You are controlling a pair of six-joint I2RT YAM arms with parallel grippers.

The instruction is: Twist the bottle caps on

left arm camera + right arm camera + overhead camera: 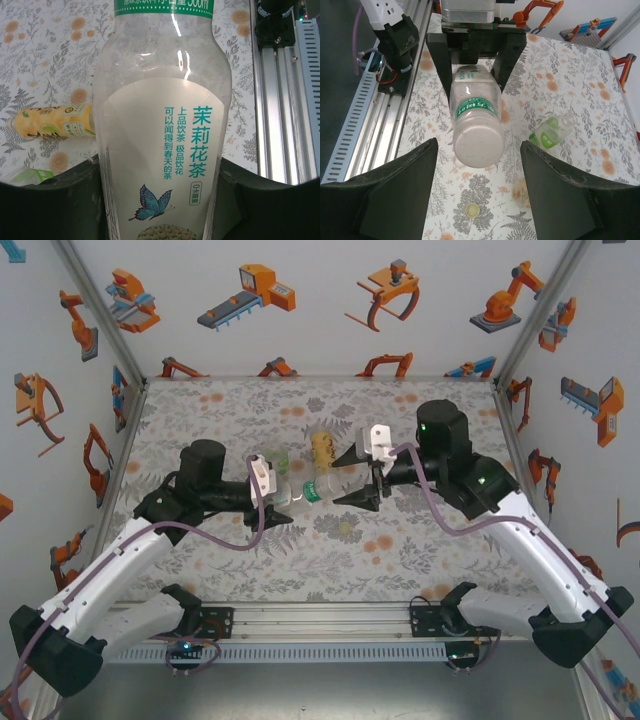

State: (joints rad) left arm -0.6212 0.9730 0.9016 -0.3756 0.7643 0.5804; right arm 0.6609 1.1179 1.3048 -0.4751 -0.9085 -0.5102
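Clear bottle clamped midair by left claw; right claw spread, empty. Risk: smooth wall spins under capping torque.

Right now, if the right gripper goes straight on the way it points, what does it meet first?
Most likely the round end of the clear plastic bottle with the white-green label, held by the left gripper and facing the right gripper; depth is unclear.
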